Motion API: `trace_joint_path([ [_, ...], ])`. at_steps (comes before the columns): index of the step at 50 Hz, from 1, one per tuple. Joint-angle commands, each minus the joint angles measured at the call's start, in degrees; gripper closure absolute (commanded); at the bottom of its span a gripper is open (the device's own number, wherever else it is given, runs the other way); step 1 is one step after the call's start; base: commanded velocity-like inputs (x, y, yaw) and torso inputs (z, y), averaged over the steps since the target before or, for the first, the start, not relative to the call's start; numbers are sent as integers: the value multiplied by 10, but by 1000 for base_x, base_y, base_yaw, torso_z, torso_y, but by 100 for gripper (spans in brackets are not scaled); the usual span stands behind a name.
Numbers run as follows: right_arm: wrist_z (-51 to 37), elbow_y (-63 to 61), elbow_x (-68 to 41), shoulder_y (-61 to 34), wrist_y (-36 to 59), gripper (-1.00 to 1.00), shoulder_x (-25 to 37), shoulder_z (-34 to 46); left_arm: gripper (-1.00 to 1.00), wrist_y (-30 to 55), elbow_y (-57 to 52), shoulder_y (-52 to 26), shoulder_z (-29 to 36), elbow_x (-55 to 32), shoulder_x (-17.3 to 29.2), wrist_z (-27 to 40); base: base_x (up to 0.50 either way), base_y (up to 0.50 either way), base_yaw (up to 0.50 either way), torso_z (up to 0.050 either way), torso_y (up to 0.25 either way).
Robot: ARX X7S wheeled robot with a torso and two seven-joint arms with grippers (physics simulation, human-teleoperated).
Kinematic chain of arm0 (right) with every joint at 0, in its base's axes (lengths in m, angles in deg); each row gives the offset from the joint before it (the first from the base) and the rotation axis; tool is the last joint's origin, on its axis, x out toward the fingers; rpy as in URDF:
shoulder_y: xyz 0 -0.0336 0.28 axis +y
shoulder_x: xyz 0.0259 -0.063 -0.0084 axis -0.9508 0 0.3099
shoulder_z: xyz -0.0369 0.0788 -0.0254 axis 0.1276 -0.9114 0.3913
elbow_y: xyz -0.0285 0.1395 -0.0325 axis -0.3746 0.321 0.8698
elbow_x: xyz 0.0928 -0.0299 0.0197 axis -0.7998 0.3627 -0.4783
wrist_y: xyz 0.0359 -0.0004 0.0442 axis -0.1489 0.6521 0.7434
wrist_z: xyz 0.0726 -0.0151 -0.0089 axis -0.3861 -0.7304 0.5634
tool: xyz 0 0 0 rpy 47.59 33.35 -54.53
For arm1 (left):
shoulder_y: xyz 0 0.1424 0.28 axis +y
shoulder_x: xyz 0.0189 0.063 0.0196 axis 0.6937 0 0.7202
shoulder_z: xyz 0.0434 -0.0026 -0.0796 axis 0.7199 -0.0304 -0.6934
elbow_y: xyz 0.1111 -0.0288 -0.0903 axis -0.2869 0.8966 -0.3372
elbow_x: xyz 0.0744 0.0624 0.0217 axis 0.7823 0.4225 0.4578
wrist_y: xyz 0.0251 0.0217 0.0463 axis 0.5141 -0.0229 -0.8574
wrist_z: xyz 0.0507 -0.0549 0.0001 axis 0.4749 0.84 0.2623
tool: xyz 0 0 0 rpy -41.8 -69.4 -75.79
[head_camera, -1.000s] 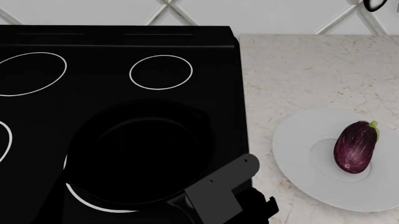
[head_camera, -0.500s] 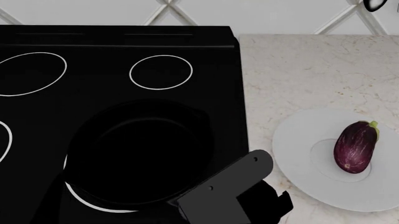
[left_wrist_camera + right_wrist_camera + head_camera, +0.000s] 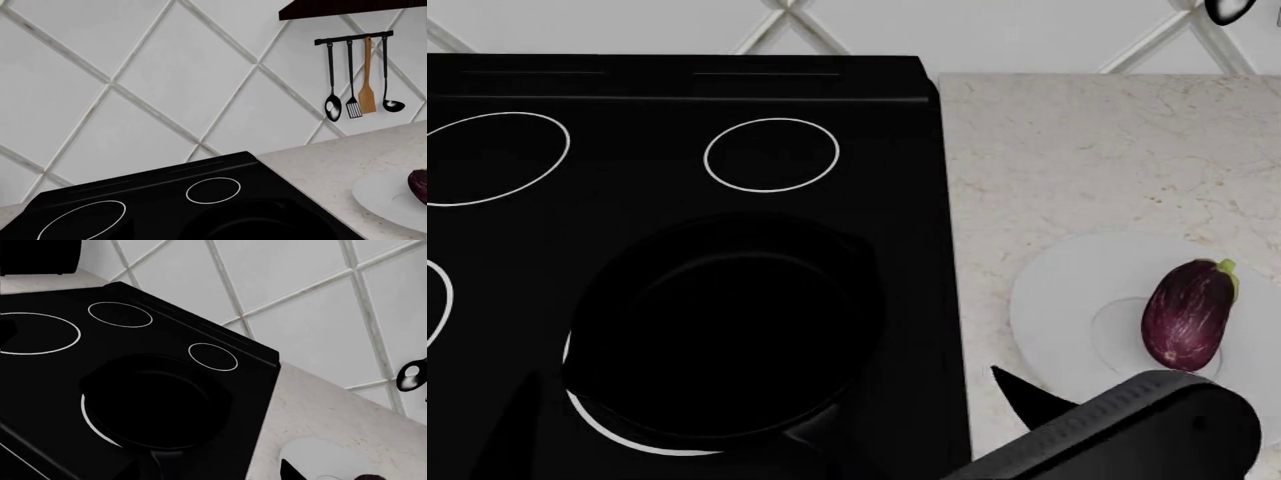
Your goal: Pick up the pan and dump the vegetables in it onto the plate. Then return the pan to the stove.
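The black pan (image 3: 727, 330) sits empty on the stove (image 3: 681, 130), over the front right burner ring. Its handle (image 3: 160, 465) points toward me. The purple eggplant (image 3: 1188, 315) lies in the well of the white plate (image 3: 1068, 320) on the counter to the right. My right arm (image 3: 1134, 430) is at the bottom right, over the plate's near edge. One dark fingertip (image 3: 1009, 384) sticks out of it, clear of the pan. In the right wrist view that fingertip (image 3: 287, 469) stands far to one side of the handle, with nothing held. A dark fingertip of my left gripper shows at the bottom left.
The speckled stone counter (image 3: 1094, 150) runs right of the stove. A tiled wall (image 3: 167, 75) stands behind it, with a rack of hanging utensils (image 3: 357, 80). The other burner rings (image 3: 771, 154) carry nothing.
My right arm has drawn back from the pan handle and swung right, now over the plate's near edge. The pan and the eggplant have not moved.
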Motion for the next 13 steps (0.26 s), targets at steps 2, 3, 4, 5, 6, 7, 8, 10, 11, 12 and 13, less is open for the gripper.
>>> trace_joint_path([
  [2,-70,-32,-162,-19,-17,-100,75,-127,-100,-101,-2,-58,117,14,79,51,0,0,0,0,0],
  [3,-70,-32,-165,-15,-15,-100,76,-134,-100,-108,-2,-67,131,16,84,55,0,0,0,0,0],
  [4,-70,-32,-172,-9,-11,-100,77,-146,-100,-114,-2,-73,143,19,87,58,0,0,0,0,0],
  [5,-70,-32,-181,1,-3,-100,77,-165,-100,-114,-1,-78,153,23,84,62,0,0,0,0,0],
  [6,-70,-32,-183,12,1,-100,77,-181,-100,-119,-2,-84,162,24,87,63,0,0,0,0,0],
  [7,-70,-32,-189,22,7,-100,75,-196,-100,-126,-2,-92,174,25,92,66,0,0,0,0,0],
  [8,-70,-32,-200,37,15,-100,75,-224,-100,-134,-2,-102,189,29,98,69,0,0,0,0,0],
  [10,-70,-32,-215,63,29,-100,73,-267,-100,-149,-2,-127,226,35,107,77,0,0,0,0,0],
  [11,-70,-32,-217,79,37,-100,69,-286,-100,-157,-2,-143,252,42,110,82,0,0,0,0,0],
  [12,-70,-32,-220,94,46,-100,64,-304,-100,-168,-2,-164,290,54,114,88,0,0,0,0,0],
  [13,-70,-32,-225,104,51,-100,61,-322,-100,-185,-2,-194,342,71,120,96,0,0,0,0,0],
])
